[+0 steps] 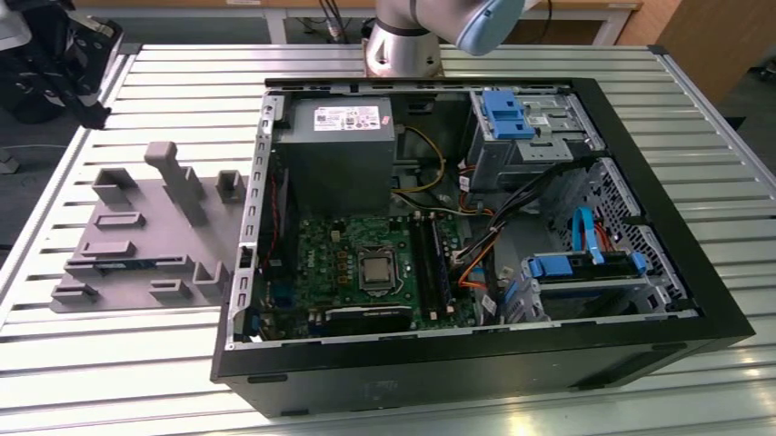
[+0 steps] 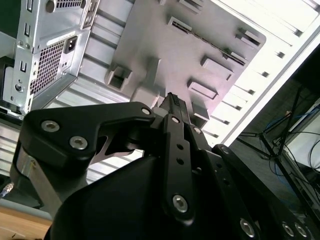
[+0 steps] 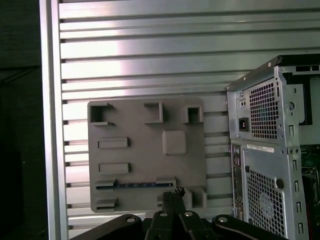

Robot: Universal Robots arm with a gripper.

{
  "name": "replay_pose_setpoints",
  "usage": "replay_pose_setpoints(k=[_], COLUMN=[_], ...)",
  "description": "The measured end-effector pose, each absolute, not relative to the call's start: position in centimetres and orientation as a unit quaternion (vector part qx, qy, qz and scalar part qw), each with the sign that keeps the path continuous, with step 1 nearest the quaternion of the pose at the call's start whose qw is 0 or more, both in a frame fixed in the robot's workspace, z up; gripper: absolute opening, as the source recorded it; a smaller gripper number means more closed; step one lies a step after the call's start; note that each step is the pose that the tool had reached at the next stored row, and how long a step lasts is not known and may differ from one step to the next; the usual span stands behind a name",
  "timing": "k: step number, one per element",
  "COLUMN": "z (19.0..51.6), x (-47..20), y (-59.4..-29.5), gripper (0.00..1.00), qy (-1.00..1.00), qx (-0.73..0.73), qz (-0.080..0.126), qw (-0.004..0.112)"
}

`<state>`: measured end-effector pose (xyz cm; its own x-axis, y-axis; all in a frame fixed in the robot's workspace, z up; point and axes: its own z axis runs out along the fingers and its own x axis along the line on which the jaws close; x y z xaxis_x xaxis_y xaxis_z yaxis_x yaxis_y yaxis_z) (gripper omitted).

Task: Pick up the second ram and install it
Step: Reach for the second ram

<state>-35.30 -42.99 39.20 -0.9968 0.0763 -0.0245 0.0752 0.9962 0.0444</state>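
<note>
The second ram (image 3: 132, 185) is a thin blue stick standing on edge in a slot of the grey fixture plate (image 3: 145, 150); in the exterior view the ram (image 1: 127, 264) lies near that plate's front. My gripper (image 3: 172, 192) hangs well above the plate, its black fingers pressed together with nothing between them. In the second wrist view the gripper (image 2: 172, 98) points down at the same plate (image 2: 165, 55). The green motherboard (image 1: 363, 263) with its black memory slots (image 1: 431, 263) lies inside the open computer case (image 1: 485, 363).
The case stands on a slatted metal table (image 1: 182, 64), to the exterior view's right of the fixture plate (image 1: 145, 236). Grey upright blocks (image 1: 182, 186) rise from the plate. Inside the case are a power supply (image 1: 333, 145), orange and black cables (image 1: 479, 245) and blue drive brackets (image 1: 582, 263).
</note>
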Motion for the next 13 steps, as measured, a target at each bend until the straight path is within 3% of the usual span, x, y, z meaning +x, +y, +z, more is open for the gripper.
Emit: replay_pose_setpoints(k=[13], z=[39.2], x=[-36.7], y=[-43.0], gripper=[0.11], qy=[0.999], qx=[0.038], qz=[0.022], qw=[0.013])
